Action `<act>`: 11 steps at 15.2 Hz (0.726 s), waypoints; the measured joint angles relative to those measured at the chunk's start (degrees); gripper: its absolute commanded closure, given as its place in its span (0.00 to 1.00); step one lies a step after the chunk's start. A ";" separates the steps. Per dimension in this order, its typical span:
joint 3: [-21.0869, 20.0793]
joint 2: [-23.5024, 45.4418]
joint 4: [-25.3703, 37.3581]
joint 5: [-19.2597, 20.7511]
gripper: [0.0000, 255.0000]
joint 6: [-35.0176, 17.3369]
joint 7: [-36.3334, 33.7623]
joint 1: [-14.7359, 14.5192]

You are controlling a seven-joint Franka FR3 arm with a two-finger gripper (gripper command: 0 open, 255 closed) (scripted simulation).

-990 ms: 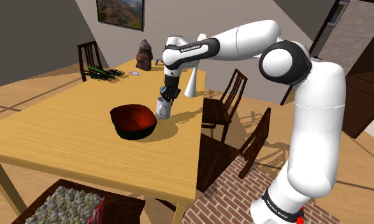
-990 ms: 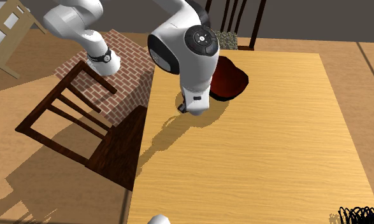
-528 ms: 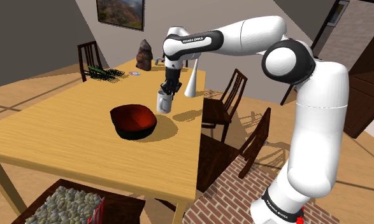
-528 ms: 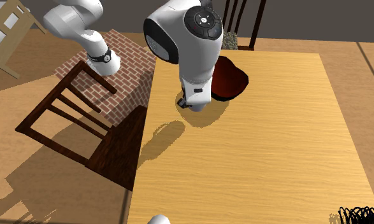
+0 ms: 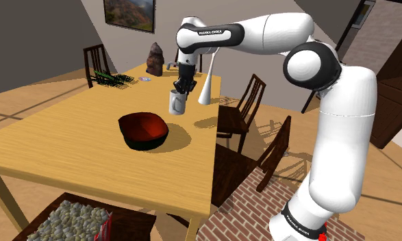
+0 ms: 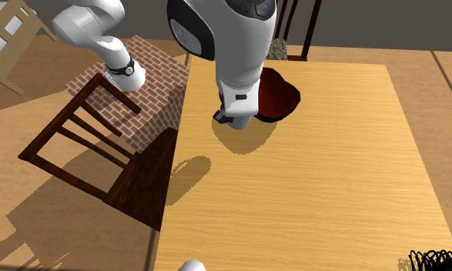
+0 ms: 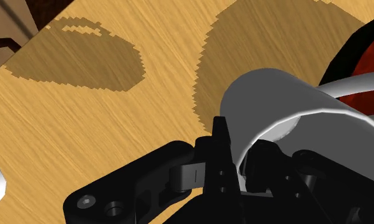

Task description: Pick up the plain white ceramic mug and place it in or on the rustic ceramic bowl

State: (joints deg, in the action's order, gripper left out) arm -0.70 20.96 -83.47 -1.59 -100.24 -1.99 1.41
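A plain white mug [image 5: 177,103] hangs in the air above the wooden table [image 5: 69,140], just off the shoulder view's right side of the bowl. My black gripper [image 5: 181,92] is shut on the mug's rim from above. The dark bowl [image 5: 143,130] with a red inside sits on the table below and to the left of the mug. In the wrist view the fingers [image 7: 218,137] clasp the mug's [image 7: 287,105] wall, and the bowl's red inside [image 7: 370,70] lies just beyond it. In the second exterior view my arm covers the mug, and the bowl [image 6: 284,96] peeks out behind the arm.
A white cone-shaped vase [image 5: 207,85], a dark rock-like figure [image 5: 155,59] and a black wire object [image 5: 114,79] stand at the table's far end. Chairs [image 5: 244,109] line the table's right side. A box of pale stones [image 5: 72,219] sits by the near edge.
The arm has risen, carrying the mug up off the table beside the bowl. The mug's shadow on the table has drifted away from it.
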 measured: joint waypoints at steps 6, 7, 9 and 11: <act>0.00 0.10 4.58 0.01 1.00 4.48 -0.10 0.02; 0.02 0.06 5.29 0.02 1.00 5.23 -0.08 0.06; -0.01 0.13 6.73 0.02 1.00 6.59 -0.19 0.00; -0.49 0.05 7.25 0.09 1.00 7.15 -1.71 -1.04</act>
State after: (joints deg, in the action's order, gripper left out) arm -1.20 21.02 -76.21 -1.51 -93.09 -3.70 0.37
